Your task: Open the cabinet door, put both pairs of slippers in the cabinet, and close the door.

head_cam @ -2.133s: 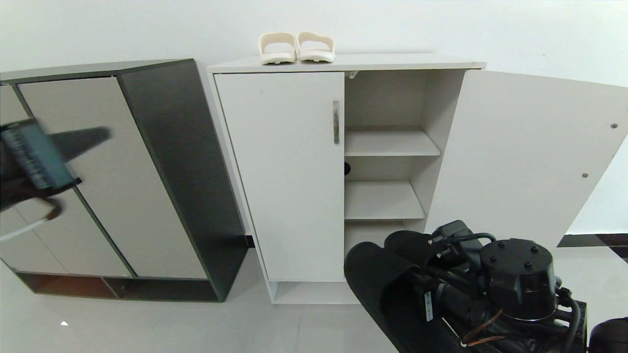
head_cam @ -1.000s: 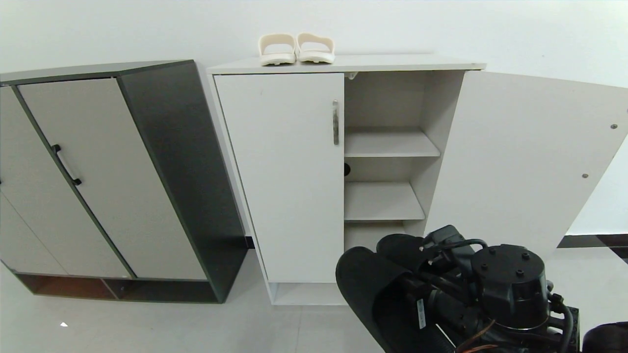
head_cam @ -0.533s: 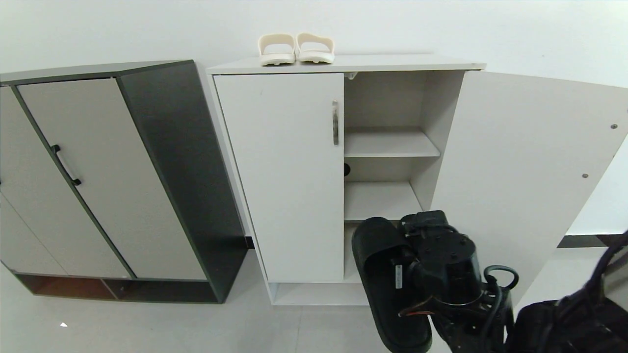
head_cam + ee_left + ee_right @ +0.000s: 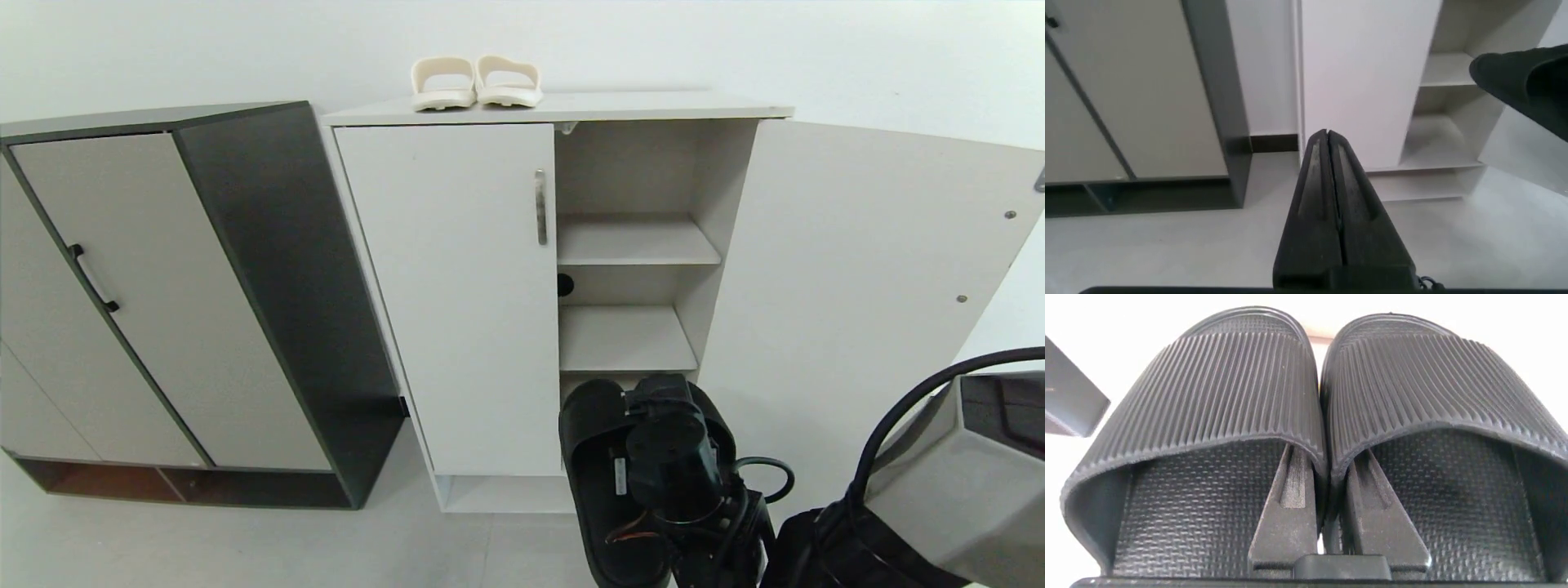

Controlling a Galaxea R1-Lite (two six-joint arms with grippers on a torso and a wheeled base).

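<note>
Right pincer (image 4: 1327,461) clamped on black slippers (image 4: 1233,384) — finger inside each; left pincer (image 4: 1328,140) closed.

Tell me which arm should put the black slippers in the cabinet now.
Right. The right gripper is shut on the black slippers, directly before the open side of the cabinet. The left gripper is shut, empty, and farther left.

On my left I see a dark cabinet (image 4: 269,269) with pale doors (image 4: 163,310) and a black handle (image 4: 92,278), standing on grey floor (image 4: 245,547).
</note>
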